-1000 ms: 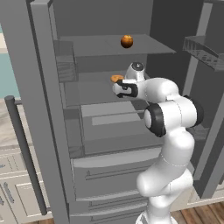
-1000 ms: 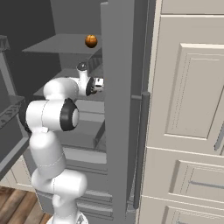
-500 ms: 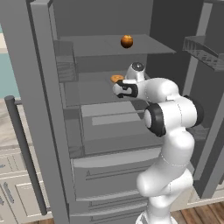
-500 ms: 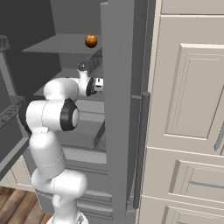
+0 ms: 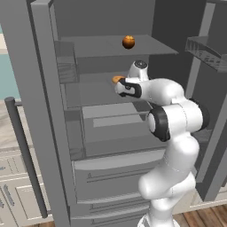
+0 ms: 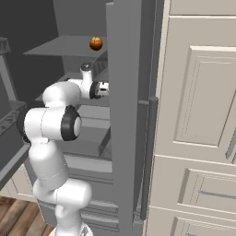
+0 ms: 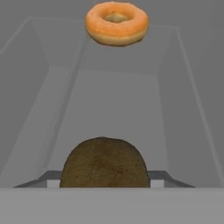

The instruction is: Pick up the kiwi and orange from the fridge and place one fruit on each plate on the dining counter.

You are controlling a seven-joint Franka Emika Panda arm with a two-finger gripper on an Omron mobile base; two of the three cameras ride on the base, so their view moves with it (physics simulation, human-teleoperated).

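Claw looks clamped on the kiwi on the fridge middle shelf, donut at 12 o'clock past it, so I'd lift gently, back straight out, then grab the orange from the top shelf later.

Fridge: flat mid-grey steel all over, shelves & drawers same grey, interior back darker charcoal. Long bar handle dark grey, nearly black. Orange: deep orange-brown w/ a dark spot. Kiwi: dark olive-brown, fine speckled fuzz texture. Doughnut: pale orange ring, lighter tan round the hole. Arm: glossy white, joints black. Cabinets: cream-white, panelled. Floor: reddish-brown wood planks. Wall strip at far left of left base view: pale teal.
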